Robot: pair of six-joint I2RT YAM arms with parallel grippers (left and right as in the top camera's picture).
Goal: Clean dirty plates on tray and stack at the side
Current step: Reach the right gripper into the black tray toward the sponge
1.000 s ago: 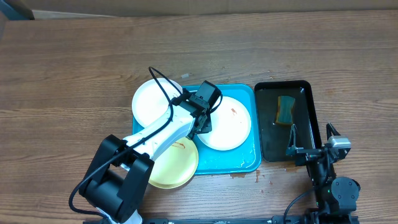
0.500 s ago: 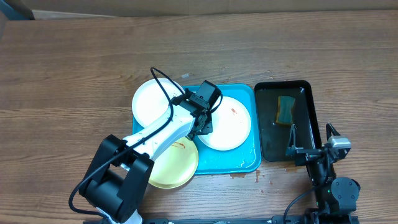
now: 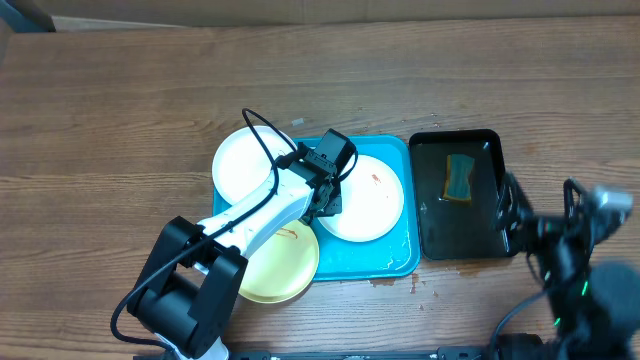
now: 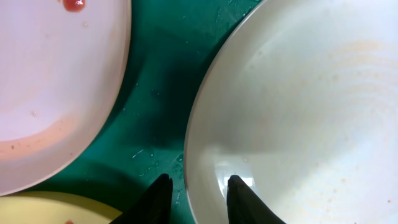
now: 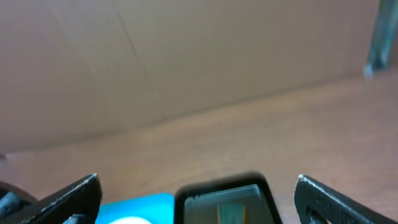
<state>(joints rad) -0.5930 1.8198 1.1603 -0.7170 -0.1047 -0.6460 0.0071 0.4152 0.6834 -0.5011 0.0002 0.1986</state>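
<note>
The turquoise tray [image 3: 395, 262] holds a white plate [image 3: 368, 200] with a small reddish smear. My left gripper [image 3: 325, 197] is at that plate's left rim. In the left wrist view the left gripper [image 4: 196, 186] straddles the rim of this white plate [image 4: 298, 106]. One finger stands on the tray [image 4: 155, 93], the other inside the plate, and a gap still shows. A second white plate [image 3: 245, 165] lies partly off the tray at left. A pale yellow plate [image 3: 280, 265] overlaps the front left corner. My right gripper [image 3: 540, 215] is blurred and open beside the black tray.
A narrow black tray [image 3: 470, 225] right of the turquoise one holds water and a sponge [image 3: 459, 177]. The right wrist view shows the right gripper [image 5: 198, 183] wide open above that black tray [image 5: 221, 190], with a brown wall behind. Drips mark the table [image 3: 100, 120] near the tray's front edge.
My right arm has left its spot at the front right and now shows larger and blurred. The left jaws have narrowed around the plate rim; the left arm has not shifted.
</note>
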